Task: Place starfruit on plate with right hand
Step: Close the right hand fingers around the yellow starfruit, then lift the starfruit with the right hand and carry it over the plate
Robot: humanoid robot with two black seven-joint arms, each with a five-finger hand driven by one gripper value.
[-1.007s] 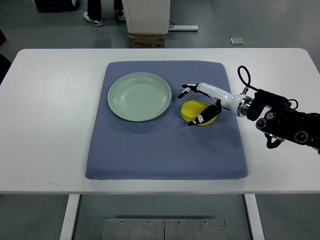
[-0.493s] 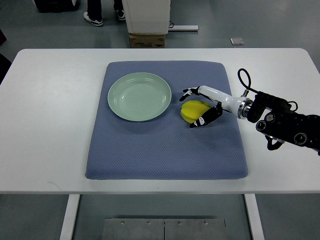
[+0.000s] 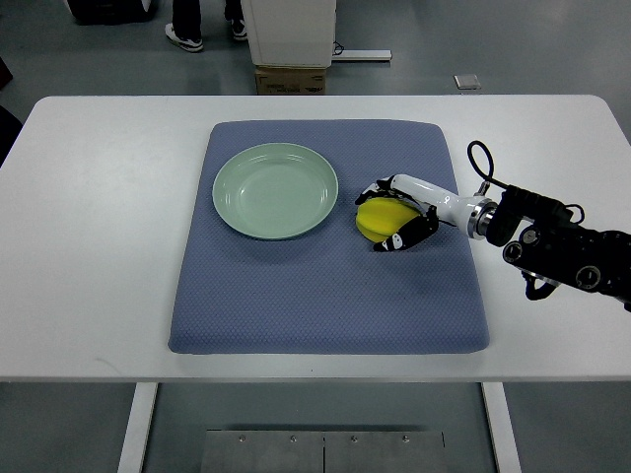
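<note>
We note one change over the last second: the right hand (image 3: pixel 399 214) has closed in on the starfruit (image 3: pixel 380 218). A second ago its fingers stood spread, the upper ones reaching past the fruit toward the plate (image 3: pixel 275 190) and the thumb below it. Now the fingers (image 3: pixel 373 188) curl over the fruit's upper edge and the thumb presses at its lower right, so the hand wraps the fruit from the right side. We judge the hand to be gripping the starfruit, though at this size we cannot confirm firm contact at every fingertip.

The starfruit itself has barely moved. It lies on the blue mat (image 3: pixel 325 296), just beside the plate's right rim and apart from it. We see no sign that it is lifted; it appears to rest on the mat.

The plate holds nothing and sits on the mat's upper left part. The left hand is not in view.

For the task, this means the grasp step is at or near completion, while lift and transfer are not yet done. The next move calls for a short lift, a short travel left over the rim, then a release above the plate's centre. The fruit's ridged, rounded form may slip or roll in a partial grip, so we advise confirming hold before travel.
</note>
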